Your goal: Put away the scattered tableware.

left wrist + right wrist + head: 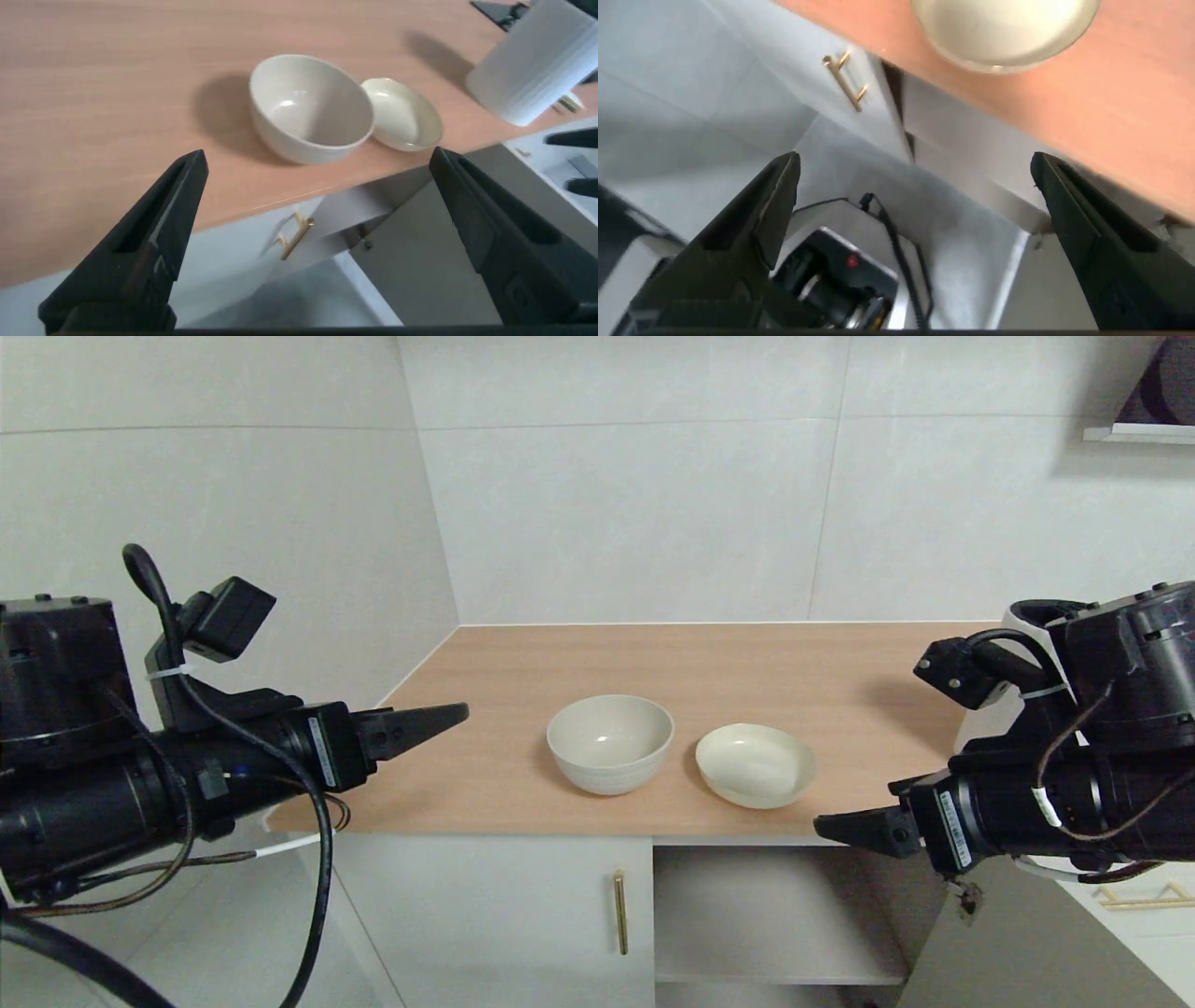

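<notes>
- Head view: a deep round bowl (610, 744) stands upright near the front edge of the wooden countertop (523, 663). It is cream-coloured and glossy, with fine ribs around its lower wall.
- Just beside it, toward my right, lies a shallow dish (755, 764), pale, smooth and low-rimmed, also close to the front edge.
- My left gripper (453, 714) hovers over the left corner of the countertop. Its black wedge-shaped fingers (149, 243) are spread wide and hold nothing.
- My right gripper (826, 823) hangs before the counter's front edge, below the dish. Its fingers (738, 243) are also wide apart, nothing between them.
- A white ribbed container (533, 65) stands at the right.
- Below, a cabinet door has a slim brass handle (620, 912), beside an open compartment (775, 905).
</notes>
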Available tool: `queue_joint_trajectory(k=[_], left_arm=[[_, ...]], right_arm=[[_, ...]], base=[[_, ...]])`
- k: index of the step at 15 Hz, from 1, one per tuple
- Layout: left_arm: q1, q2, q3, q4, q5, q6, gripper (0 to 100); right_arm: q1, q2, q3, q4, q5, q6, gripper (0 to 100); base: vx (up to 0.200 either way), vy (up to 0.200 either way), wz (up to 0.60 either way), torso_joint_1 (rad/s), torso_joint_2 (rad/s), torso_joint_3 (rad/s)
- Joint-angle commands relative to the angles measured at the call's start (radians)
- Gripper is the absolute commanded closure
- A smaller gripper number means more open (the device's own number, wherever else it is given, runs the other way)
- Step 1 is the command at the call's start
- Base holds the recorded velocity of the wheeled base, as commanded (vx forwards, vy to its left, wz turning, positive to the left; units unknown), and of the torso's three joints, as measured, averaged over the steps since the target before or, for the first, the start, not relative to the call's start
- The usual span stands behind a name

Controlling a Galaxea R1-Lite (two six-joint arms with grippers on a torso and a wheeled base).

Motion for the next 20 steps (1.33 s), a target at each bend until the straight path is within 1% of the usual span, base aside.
queue_joint_trajectory(k=[1,2,3,4,5,6,7,8,9,10,11,12,13,14,15,16,17,19,20], left_arm=[[-0.003,0.019,-0.069,0.005,-0.009,0.001,0],[-0.003,0.028,-0.109,0.029,-0.009,0.001,0],[-0.003,0.028,-0.129,0.055,-0.009,0.001,0],[-0.003,0.033,-0.156,0.128,-0.014,0.001,0],[-0.006,0.043,-0.170,0.178,-0.018,0.002,0],[-0.026,0.051,-0.181,0.226,-0.026,0.002,0],[-0.029,0.069,-0.191,0.252,-0.034,0.001,0],[-0.029,0.095,-0.213,0.263,-0.034,-0.012,0],[-0.033,0.134,-0.240,0.278,-0.024,-0.070,0],[-0.041,0.151,-0.265,0.295,-0.021,-0.114,0],[-0.062,0.197,-0.348,0.376,-0.004,-0.225,0],[-0.070,0.214,-0.385,0.417,0.005,-0.262,0],[-0.087,0.270,-0.484,0.525,0.034,-0.354,0],[-0.095,0.298,-0.517,0.549,0.045,-0.392,0],[-0.115,0.365,-0.553,0.556,0.077,-0.463,0],[-0.124,0.408,-0.567,0.556,0.108,-0.476,0],[-0.136,0.470,-0.584,0.556,0.161,-0.480,0],[-0.151,0.546,-0.610,0.554,0.236,-0.481,0],[-0.154,0.559,-0.615,0.554,0.244,-0.484,0]], right_arm=[[0.002,0.069,-0.048,-0.040,-0.019,-0.001,0],[0.001,0.089,-0.078,-0.046,-0.034,0.031,0],[-0.001,0.106,-0.096,-0.046,-0.046,0.063,0],[-0.007,0.149,-0.134,-0.044,-0.069,0.134,0],[-0.021,0.178,-0.151,-0.046,-0.072,0.154,0],[-0.025,0.207,-0.173,-0.044,-0.078,0.178,0],[-0.025,0.242,-0.193,-0.044,-0.112,0.220,0],[-0.025,0.273,-0.219,-0.044,-0.161,0.250,0],[-0.028,0.301,-0.236,-0.046,-0.187,0.258,0],[-0.030,0.310,-0.239,-0.047,-0.192,0.259,0],[-0.030,0.330,-0.251,-0.047,-0.197,0.282,0],[-0.030,0.336,-0.255,-0.047,-0.201,0.290,0],[-0.030,0.351,-0.257,-0.049,-0.223,0.296,0],[-0.030,0.359,-0.257,-0.049,-0.227,0.296,0],[-0.030,0.367,-0.257,-0.050,-0.230,0.298,0],[-0.030,0.371,-0.259,-0.050,-0.230,0.298,0],[-0.030,0.373,-0.259,-0.052,-0.230,0.299,0],[-0.042,0.374,-0.255,-0.076,-0.230,0.299,0],[-0.042,0.374,-0.255,-0.079,-0.230,0.301,0]], base=[[0.000,0.000,0.00,0.027,-0.07,-0.046],[0.000,0.000,0.00,0.000,0.00,0.000],[0.000,0.000,0.00,0.000,0.00,0.000],[0.000,0.000,0.00,0.000,0.00,0.000],[0.000,0.000,0.00,0.000,0.00,0.000],[0.000,0.000,0.00,0.000,0.00,0.000],[0.000,0.000,0.00,0.000,0.00,0.000],[0.000,0.000,0.00,0.000,0.00,0.000],[0.000,0.000,0.00,0.000,0.00,0.000],[0.000,0.000,0.00,0.000,0.00,0.000],[0.000,0.000,0.00,0.000,0.00,0.000],[0.000,0.000,0.00,0.000,0.00,0.000],[0.000,0.000,0.00,0.000,0.00,0.000],[0.000,0.000,0.00,0.000,0.00,0.000],[0.000,0.000,0.00,0.000,0.00,0.000],[0.000,0.000,0.00,0.000,0.00,0.000],[0.000,0.000,0.00,0.000,0.00,0.000],[0.000,0.000,0.00,0.000,0.00,0.000],[0.000,0.000,0.00,0.000,0.00,0.000]])
